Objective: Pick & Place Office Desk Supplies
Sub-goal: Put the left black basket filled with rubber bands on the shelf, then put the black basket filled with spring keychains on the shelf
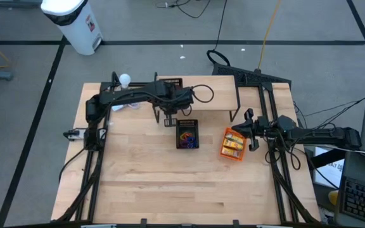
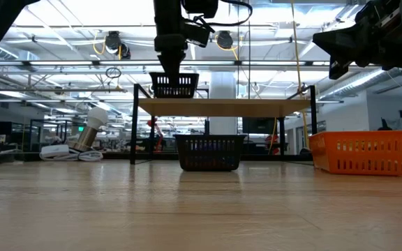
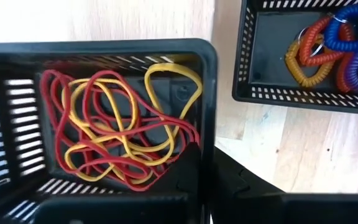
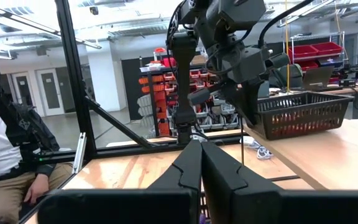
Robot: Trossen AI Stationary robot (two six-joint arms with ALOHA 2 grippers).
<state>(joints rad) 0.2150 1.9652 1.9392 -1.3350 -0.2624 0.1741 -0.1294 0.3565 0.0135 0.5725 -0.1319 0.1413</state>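
A black mesh bin [image 2: 174, 85] holding red and yellow rubber bands [image 3: 114, 124] is at the left end of a raised wooden shelf [image 2: 243, 106]; whether its bottom rests on the shelf I cannot tell. My left gripper [image 2: 167, 64] comes down on it from above and is shut on its wall. A second black mesh bin [image 1: 187, 134] with blue, red and orange coil rings [image 3: 328, 43] stands on the table below. Beside it, an orange bin [image 1: 233, 144] holds yellow packets. My right gripper [image 4: 201, 165] waits shut, at the right, above the orange bin's edge. My left gripper holds the black mesh bin by one end wall [image 3: 209, 112], near a corner. One finger [image 3: 188, 186] is inside the bin and the other outside, coming steeply from above. The bin stays level with its open top up, at the shelf's top.
A white bulb-shaped object [image 1: 125, 80] lies at the table's far left. The shelf's legs [image 2: 132, 125] stand on the table, with bare wood toward the near edge. A seated person [image 4: 5, 155] shows beyond the table in the right wrist view.
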